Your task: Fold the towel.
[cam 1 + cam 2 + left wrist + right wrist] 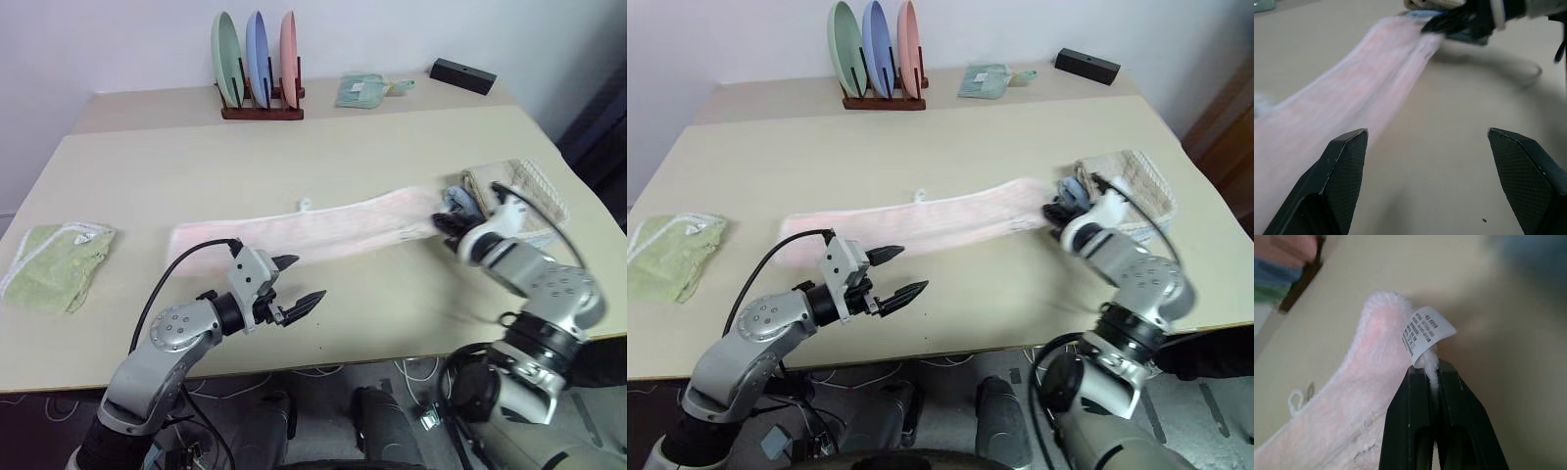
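The pale pink towel (313, 233) lies as a long narrow strip across the middle of the table, with a small white loop at its far edge. My right gripper (451, 227) is shut on the strip's right end. In the right wrist view the fingers (1449, 396) pinch the towel's white edge just under a printed care label (1426, 332). That end rises slightly toward the gripper. My left gripper (306, 277) stands open in front of the strip's left half, near the table's front edge. It holds nothing and is clear of the cloth (1352, 93).
A folded light green towel (54, 264) lies at the table's left edge. A beige towel (524, 191) sits just behind my right gripper. At the back stand a plate rack (260, 69), a small green cloth (361, 90) and a black box (462, 75).
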